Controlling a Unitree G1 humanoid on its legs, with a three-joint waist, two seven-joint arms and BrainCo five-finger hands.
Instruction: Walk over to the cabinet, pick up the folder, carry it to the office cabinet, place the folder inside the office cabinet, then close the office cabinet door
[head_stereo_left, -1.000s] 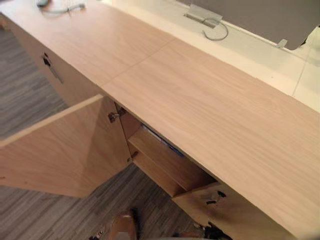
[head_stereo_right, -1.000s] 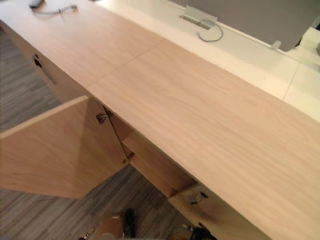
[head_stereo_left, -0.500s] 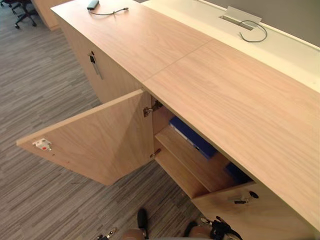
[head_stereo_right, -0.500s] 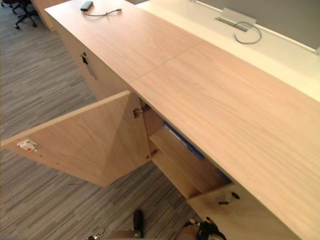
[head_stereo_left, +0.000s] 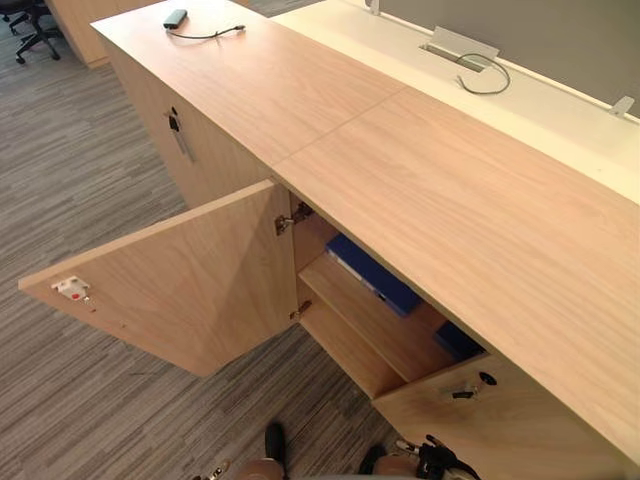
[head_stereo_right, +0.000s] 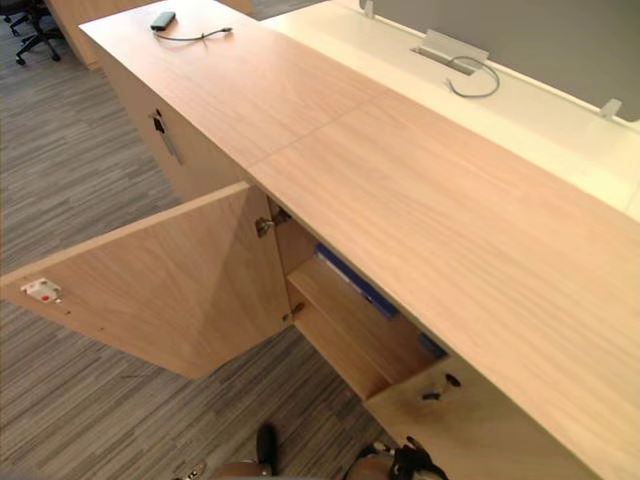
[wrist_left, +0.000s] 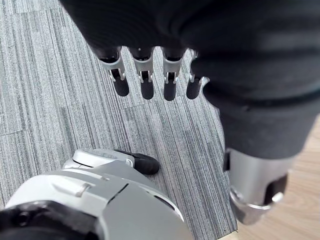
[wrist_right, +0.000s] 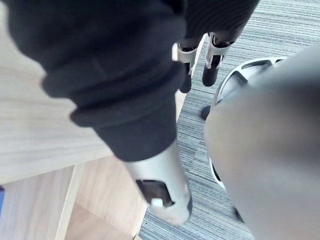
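Observation:
A blue folder (head_stereo_left: 375, 272) lies on the upper shelf inside the light wood cabinet (head_stereo_left: 430, 190), partly hidden under the cabinet's top. The cabinet's left door (head_stereo_left: 190, 290) stands wide open over the carpet, and the right door (head_stereo_left: 500, 420) is closed. My left hand (wrist_left: 145, 82) hangs above the grey carpet, fingers straight and empty. My right hand (wrist_right: 212, 62) hangs beside the cabinet's wooden front, fingers relaxed, nothing in it. Both hands are well away from the folder.
Another blue item (head_stereo_left: 460, 340) sits deeper right on the same shelf. A closed neighbouring door with a key (head_stereo_left: 178, 130) is to the left. A dark device with a cable (head_stereo_left: 176, 17) lies on the top. A white desk (head_stereo_left: 540, 100) runs behind, and an office chair (head_stereo_left: 30, 20) stands far left.
The whole picture has shifted as the camera pulled back and turned, bringing the blue folder and the door's full outline into sight. The doors and folder themselves have not moved.

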